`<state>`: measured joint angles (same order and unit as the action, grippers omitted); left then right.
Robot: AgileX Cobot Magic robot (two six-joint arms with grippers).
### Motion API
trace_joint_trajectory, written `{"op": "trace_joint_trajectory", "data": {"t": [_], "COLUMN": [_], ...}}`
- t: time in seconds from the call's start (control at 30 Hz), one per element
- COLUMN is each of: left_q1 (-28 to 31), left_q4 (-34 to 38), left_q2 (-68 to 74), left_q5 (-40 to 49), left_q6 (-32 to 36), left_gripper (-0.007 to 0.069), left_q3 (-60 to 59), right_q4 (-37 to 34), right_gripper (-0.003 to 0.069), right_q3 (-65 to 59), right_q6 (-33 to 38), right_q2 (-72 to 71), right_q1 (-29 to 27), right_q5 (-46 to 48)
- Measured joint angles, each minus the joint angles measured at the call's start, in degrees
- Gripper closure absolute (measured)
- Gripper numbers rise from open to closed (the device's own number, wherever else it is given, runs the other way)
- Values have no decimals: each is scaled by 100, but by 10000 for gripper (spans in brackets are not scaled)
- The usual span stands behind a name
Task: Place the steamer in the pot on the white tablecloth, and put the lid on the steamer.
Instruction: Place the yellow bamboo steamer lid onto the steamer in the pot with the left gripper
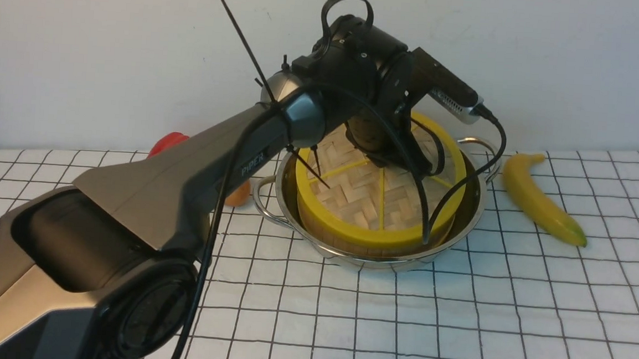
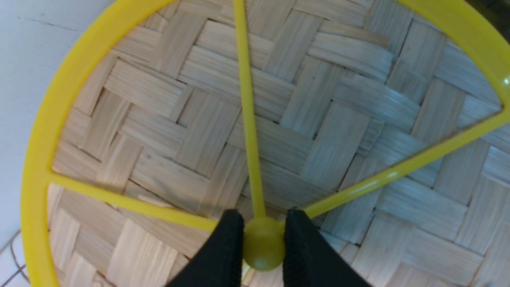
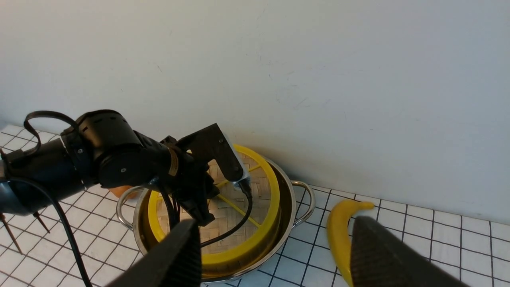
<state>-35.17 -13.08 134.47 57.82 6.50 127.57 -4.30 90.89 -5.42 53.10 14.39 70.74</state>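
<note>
— Hub (image 2: 263, 247) position first: where does it sit against the left gripper (image 2: 263, 215)?
— Right between the two black fingers (image 2: 227, 255). The jaws stand partly closed and pinch the hub from both sides, with the wrist coming down on it from above.
— And the lid (image 1: 376, 199) itself?
— It lies over the steamer (image 1: 311, 220), its yellow rim on the steamer's top edge all along the near side. The steamer stands inside the pot (image 1: 470, 211), and the pot is on the white tablecloth (image 1: 455, 321), toward the back wall. The far rim is hidden behind the wrist, so I can't tell whether the lid is level and fully seated there.
— So which way does the next move go?
— My guess is let go, then lift straight up. The lid is round, so no long axis matters. Its only axis runs up through the hub, and the gripper hangs at a tilt to that line. Any sideways pull would likely drag the lid off centre.
— Right gripper (image 3: 275, 223)?
— Jaws wide apart with nothing in them. It's held high and well back from the pot, on the side of the banana (image 1: 540, 198). The left arm is the one on the job.
</note>
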Motion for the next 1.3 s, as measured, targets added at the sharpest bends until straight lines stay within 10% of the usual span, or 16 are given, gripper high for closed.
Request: {"op": "trace_joint_trajectory", "data": {"t": [1.3], "left_q1": [0], "left_q4": [-54], "left_q2": [-69], "left_q5": [97], "left_q6": [-135], "left_gripper": [508], "left_q3": [0], "right_q4": [16], "right_gripper": [168], "right_q3": [0], "right_q6": [0], "right_q2": [0], "right_q1": [0], "right_q5": [0]}}
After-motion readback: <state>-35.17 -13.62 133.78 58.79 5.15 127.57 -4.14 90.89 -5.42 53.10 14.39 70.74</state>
